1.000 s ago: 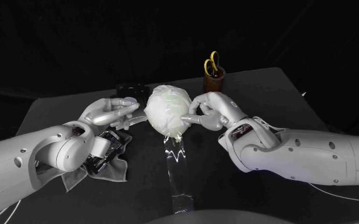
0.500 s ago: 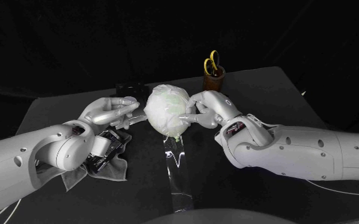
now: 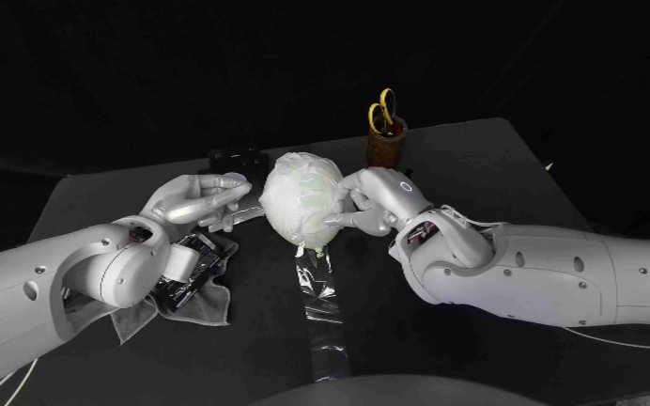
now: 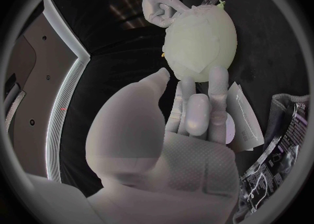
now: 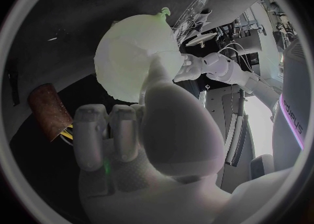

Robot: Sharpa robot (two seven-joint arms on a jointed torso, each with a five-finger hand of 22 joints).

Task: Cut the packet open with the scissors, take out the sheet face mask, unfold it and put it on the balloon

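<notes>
Right hand: reaches in from the right side of the table, with its thumb and curled fingers resting on the right flank of the balloon. Whether it pinches the sheet or only presses on it cannot be told.
Left hand: on the other side of the balloon, holding nothing, with its fingers stretched out side by side towards the balloon and the thumb lying apart from them. The fingertips are just beside the balloon's left flank; contact cannot be told.
Balloon: pale green, upright at the middle of the black table, between the two hands, on a clear stand.
Sheet face mask: white and wrinkled, draped over the balloon and covering most of the side that faces the robot.
Packet: dark and shiny, lying under the left forearm on a grey cloth.
Scissors: yellow handles up, standing in a brown holder behind the balloon, apart from both hands.
</notes>
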